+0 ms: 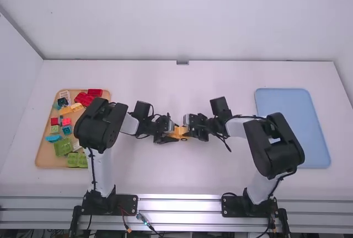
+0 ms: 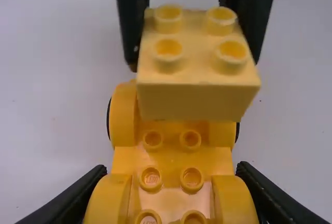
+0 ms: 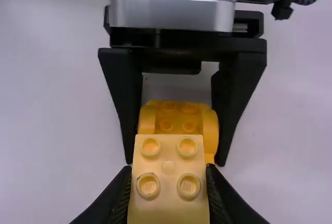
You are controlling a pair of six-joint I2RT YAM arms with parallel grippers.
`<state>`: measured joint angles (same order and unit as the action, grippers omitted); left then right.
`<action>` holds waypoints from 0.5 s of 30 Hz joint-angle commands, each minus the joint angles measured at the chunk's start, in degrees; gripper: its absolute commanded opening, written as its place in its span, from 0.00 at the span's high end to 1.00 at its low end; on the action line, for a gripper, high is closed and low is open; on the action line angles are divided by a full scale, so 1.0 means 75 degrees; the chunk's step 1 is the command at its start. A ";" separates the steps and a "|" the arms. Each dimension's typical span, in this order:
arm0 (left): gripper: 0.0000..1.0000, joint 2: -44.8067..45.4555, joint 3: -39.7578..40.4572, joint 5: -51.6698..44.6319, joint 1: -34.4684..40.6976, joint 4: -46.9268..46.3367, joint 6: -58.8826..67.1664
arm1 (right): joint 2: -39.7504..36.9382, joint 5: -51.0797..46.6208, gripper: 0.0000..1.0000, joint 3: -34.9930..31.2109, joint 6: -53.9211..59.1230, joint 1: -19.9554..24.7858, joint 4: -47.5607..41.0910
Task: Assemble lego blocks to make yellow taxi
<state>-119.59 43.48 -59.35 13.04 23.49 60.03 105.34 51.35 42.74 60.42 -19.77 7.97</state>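
Near the table's middle my left gripper point(image 1: 172, 133) is shut on the orange-yellow car base point(image 2: 171, 154), a studded piece with rounded fenders. In its wrist view the left gripper point(image 2: 171, 193) has a finger on each side of the base. Facing it from the right, my right gripper point(image 1: 191, 130) is shut on a paler yellow two-by-two block point(image 3: 168, 180). The right gripper point(image 3: 168, 182) has this block above one end of the base. Whether block and base touch, I cannot tell.
On the left, a wooden tray point(image 1: 47, 158) bears red, green, blue and orange blocks, partly under the left arm. A blue tray point(image 1: 292, 128) lies on the right beside the right arm.
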 commanded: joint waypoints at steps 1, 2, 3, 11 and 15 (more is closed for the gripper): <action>0.42 -0.0297 -0.0210 0.0385 0.0061 0.0000 0.0149 | 0.0041 -0.0114 0.76 0.0044 -0.0227 -0.0015 0.0105; 0.42 -0.0297 -0.0242 0.0376 0.0061 0.0064 0.0134 | 0.0140 -0.0114 0.76 0.0044 -0.0227 -0.0015 0.0184; 0.41 -0.0297 -0.0271 0.0382 0.0061 0.0134 0.0117 | 0.0242 -0.0073 0.76 0.0044 -0.0289 -0.0017 0.0283; 0.35 -0.0297 -0.0111 0.0405 0.0055 0.0044 -0.0425 | 0.0393 -0.0058 0.76 0.0050 -0.0455 -0.0006 0.0303; 0.36 -0.0297 -0.0082 0.0405 0.0061 0.0050 -0.0428 | 0.0396 -0.0201 0.77 0.0047 -0.0458 -0.0009 0.0254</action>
<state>-119.79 43.11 -59.33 13.04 24.77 58.02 107.77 50.09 42.74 57.19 -19.77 10.15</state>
